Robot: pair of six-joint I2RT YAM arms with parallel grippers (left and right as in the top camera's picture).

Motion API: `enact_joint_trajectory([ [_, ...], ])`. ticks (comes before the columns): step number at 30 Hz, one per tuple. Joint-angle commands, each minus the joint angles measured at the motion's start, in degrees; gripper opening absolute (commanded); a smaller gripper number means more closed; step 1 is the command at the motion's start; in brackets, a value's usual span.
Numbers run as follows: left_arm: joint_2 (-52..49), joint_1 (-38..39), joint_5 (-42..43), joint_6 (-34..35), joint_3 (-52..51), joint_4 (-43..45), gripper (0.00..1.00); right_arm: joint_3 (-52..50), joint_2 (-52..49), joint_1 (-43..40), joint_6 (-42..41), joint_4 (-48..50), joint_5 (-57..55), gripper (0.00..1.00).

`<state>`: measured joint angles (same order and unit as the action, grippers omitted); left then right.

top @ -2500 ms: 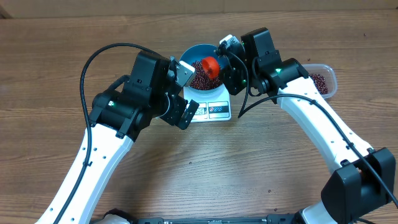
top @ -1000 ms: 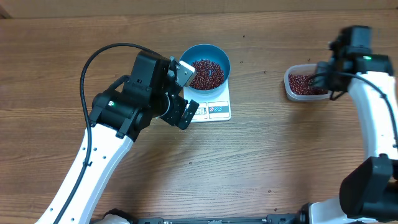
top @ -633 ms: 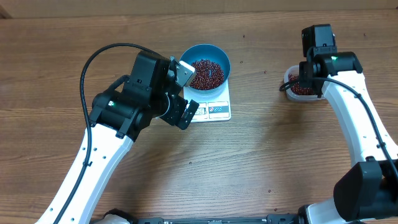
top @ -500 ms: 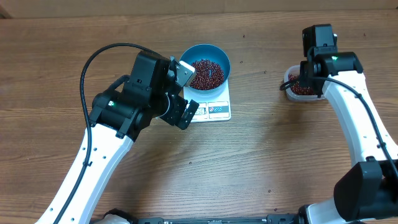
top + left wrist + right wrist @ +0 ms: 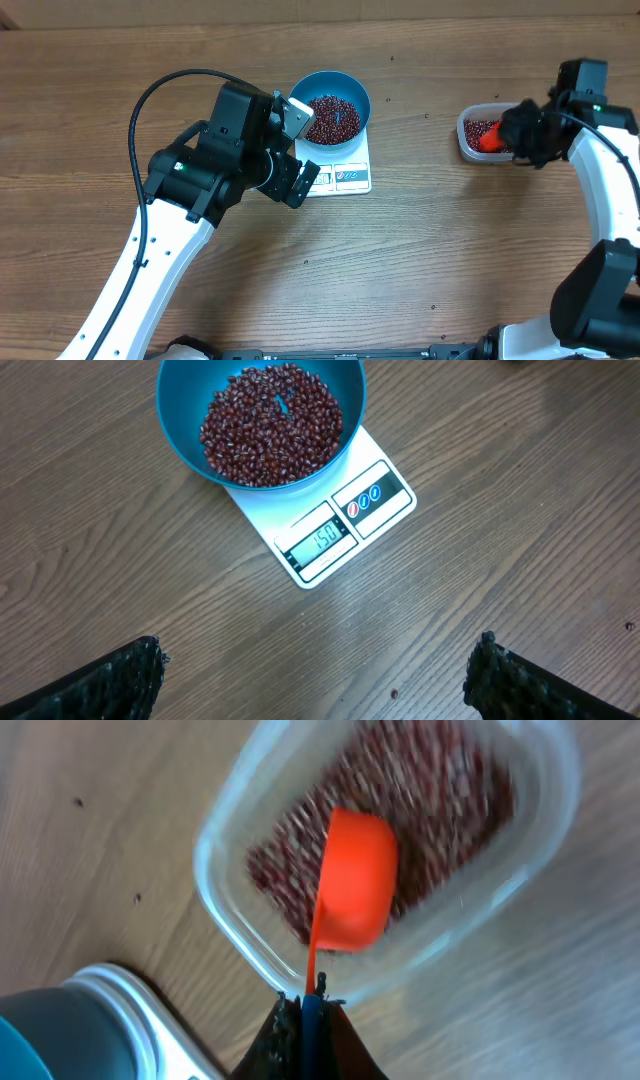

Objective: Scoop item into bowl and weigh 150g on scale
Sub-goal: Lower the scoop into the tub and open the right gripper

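The blue bowl stands on the white scale and holds a heap of red-brown beans. The scale's display is lit. My left gripper hangs open over the table just in front of the scale, with nothing between its fingers. My right gripper is shut on the thin handle of an orange scoop. The scoop's cup is held above the beans of a clear plastic tub at the far right.
A few stray beans lie on the wooden table, one near my left fingertips and one behind the bowl. The left arm's black cable loops out to the left of the bowl.
My right arm has swung to the right of the tub, and the orange scoop now shows above the tub's beans. The left arm, bowl and scale have not moved.
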<state>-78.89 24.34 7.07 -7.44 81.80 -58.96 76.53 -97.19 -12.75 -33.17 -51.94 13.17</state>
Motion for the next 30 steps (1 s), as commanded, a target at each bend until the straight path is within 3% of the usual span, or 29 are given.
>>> enact_joint_trajectory([
  [1,-0.17,0.07,0.00,0.59,0.42,0.07,1.00,-1.20,-1.75,-1.18,-4.15,-1.81,4.09,0.31],
  [2,-0.17,0.07,0.00,0.59,0.42,0.07,1.00,-1.20,-1.75,-1.31,-4.13,-2.60,4.04,0.45],
  [5,-0.17,0.07,0.00,0.59,0.39,0.07,1.00,-0.79,-1.33,-2.43,-4.13,-5.09,2.23,0.58],
  [7,-0.17,0.04,0.00,0.59,0.42,0.07,1.00,0.04,-0.63,-3.26,-4.11,-7.48,-2.14,0.74],
  [13,-0.17,0.07,0.00,0.59,0.42,0.07,1.00,2.67,2.08,-3.61,0.63,-12.46,-8.61,0.99],
  [21,-0.17,0.07,0.00,0.59,0.42,0.07,1.00,6.36,10.19,-0.46,12.41,-17.29,-5.51,1.00],
  [27,-0.17,0.04,0.00,0.59,0.42,0.07,1.00,6.40,20.11,9.60,34.71,-16.41,6.10,1.00],
  [30,-0.17,0.07,0.00,0.59,0.42,0.07,1.00,6.40,23.19,15.19,39.28,-16.52,6.45,1.00],
])
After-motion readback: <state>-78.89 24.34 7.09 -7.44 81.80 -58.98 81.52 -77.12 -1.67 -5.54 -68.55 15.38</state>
